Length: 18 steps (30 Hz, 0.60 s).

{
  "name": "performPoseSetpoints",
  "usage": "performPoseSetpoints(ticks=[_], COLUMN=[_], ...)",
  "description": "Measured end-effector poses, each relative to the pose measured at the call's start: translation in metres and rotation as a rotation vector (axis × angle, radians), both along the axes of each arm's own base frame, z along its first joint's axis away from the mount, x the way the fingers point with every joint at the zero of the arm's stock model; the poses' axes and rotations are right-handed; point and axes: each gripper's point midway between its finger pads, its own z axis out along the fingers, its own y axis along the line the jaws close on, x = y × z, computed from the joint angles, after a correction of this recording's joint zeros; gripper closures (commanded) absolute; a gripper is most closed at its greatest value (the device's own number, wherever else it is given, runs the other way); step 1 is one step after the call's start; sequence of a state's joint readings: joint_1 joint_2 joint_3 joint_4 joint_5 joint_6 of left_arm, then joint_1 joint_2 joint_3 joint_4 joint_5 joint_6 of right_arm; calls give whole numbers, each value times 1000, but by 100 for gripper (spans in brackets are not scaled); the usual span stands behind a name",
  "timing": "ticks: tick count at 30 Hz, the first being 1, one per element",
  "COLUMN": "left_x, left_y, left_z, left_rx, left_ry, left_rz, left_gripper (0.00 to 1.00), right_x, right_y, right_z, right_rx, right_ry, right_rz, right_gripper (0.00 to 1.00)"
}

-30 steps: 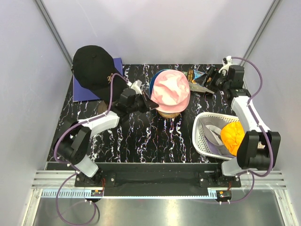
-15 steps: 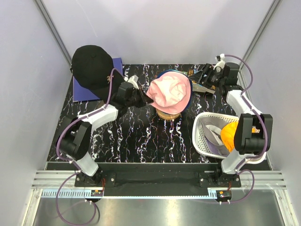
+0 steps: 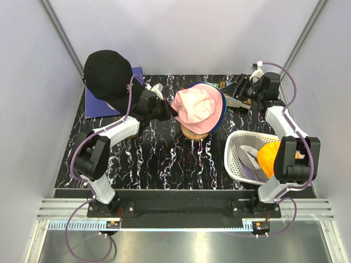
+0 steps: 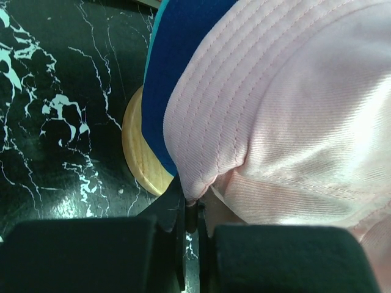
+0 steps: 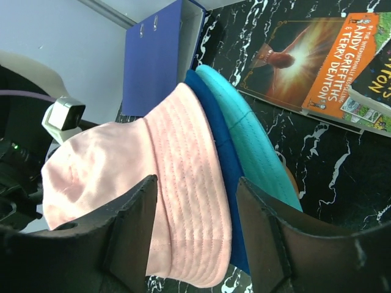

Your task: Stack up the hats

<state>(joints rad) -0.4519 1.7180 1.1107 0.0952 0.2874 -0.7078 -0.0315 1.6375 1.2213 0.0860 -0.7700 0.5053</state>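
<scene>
A pink bucket hat (image 3: 197, 105) sits tilted on top of a blue hat (image 5: 223, 165) and a teal hat (image 5: 256, 140), stacked on a stand with a round wooden base (image 4: 137, 152) at the table's middle. My left gripper (image 3: 171, 111) is shut on the pink hat's left brim (image 4: 201, 177). My right gripper (image 5: 197, 183) is open and empty, hovering to the right of the stack at the far right (image 3: 238, 92). A black cap (image 3: 107, 71) sits at the far left. An orange hat (image 3: 270, 158) and a lavender hat (image 3: 249, 159) lie in the basket.
A white perforated basket (image 3: 236, 142) stands at the near right. A blue binder (image 3: 93, 104) lies under the black cap. Books (image 5: 317, 61) lie at the far right under my right gripper. Grey walls close in on three sides.
My left gripper moved farther back, still holding the pink brim, and the pink hat tipped so the blue rim shows on its right. My right gripper moved back and left, over the books.
</scene>
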Motion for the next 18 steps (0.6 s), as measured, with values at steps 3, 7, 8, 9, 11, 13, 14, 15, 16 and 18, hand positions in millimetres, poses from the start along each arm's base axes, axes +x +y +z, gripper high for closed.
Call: performPoseSetpoints(ticks=[3,7,8,9,11,13,14,15,16,18], left_x=[2,1,1,1,1,1,1,1,1,1], left_y=[0,1,1,1,1,1,1,1,1,1], left_z=[-1,-2,-3,-3,-2,-2,-2,-2,-3,-3], left_rx=[9,22,23,25,28,31,33,34,35,36], left_ry=[-6,-8,-9,-9,-10,-11,-11,-12,-12,-13], left_rz=[-6,-13,-14,-15,-17,-19,-20,-20,-21,-22], left_gripper=[100,100,100,100,100,100,100,100,100,100], right_x=[-3,-8,-9,-10,-10,-9,-8,-8,-7,-6], right_y=[2,7,8,8,10,9,9,9,9,9], right_z=[3,4,3,2,-1,-7,-9,-12,-15,-20], right_rx=[5,20,22,25,28,26,24,21,18,13], right_ry=[-7,-3,0,2,11,22,25,28,33,36], right_rz=[17,58,65,71,85,87,88,89,90,95], right_gripper=[40,41,41,41,41,41,41,41,41,41])
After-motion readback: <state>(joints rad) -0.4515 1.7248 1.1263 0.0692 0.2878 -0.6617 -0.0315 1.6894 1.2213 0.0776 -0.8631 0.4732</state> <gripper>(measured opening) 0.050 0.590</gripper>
